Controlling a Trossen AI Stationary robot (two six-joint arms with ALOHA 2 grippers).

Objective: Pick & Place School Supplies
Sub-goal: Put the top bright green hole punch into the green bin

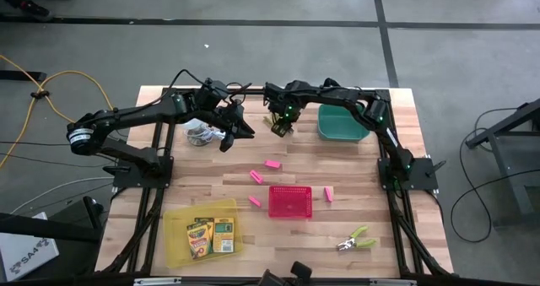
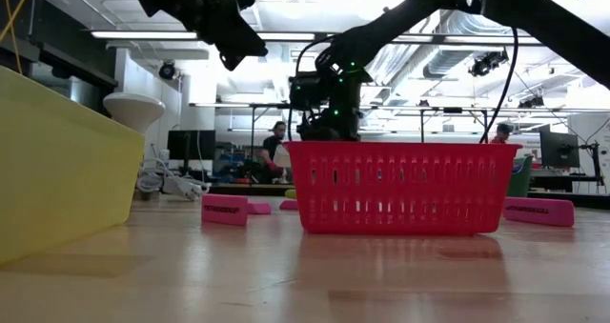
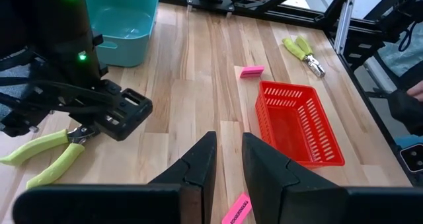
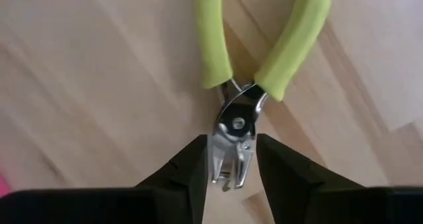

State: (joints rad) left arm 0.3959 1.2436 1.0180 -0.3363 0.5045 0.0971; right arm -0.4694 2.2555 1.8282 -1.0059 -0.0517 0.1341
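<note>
A lime-green-handled tool [image 4: 213, 39] lies level at the table's far middle, beside the teal bin [image 1: 342, 121]. My right gripper [image 4: 232, 174] points down over it and is part open around its metal head. My left gripper [image 3: 228, 151] hangs above the table, just left of the right one [image 1: 281, 127]. Its fingers stand a narrow gap apart with nothing between them. A second green tool [image 1: 356, 238] lies near the front right. Several pink erasers [image 1: 272, 163] lie around the red basket [image 1: 290, 202]. Two crayon boxes [image 1: 211, 234] lie in the yellow tray [image 1: 177, 235]. My right gripper has the tool's metal head [image 4: 232, 145] between its two fingers, just short of the pivot. The fingers come from above and point down. The green handles [image 3: 39, 151] stick out level past the fingers. The tool rests on the table.
A white round object with a coiled cable [image 1: 200, 134] sits below my left arm. Bare wood lies between the basket and the far edge. In the low view, the basket [image 2: 400, 185] blocks sight of the tool.
</note>
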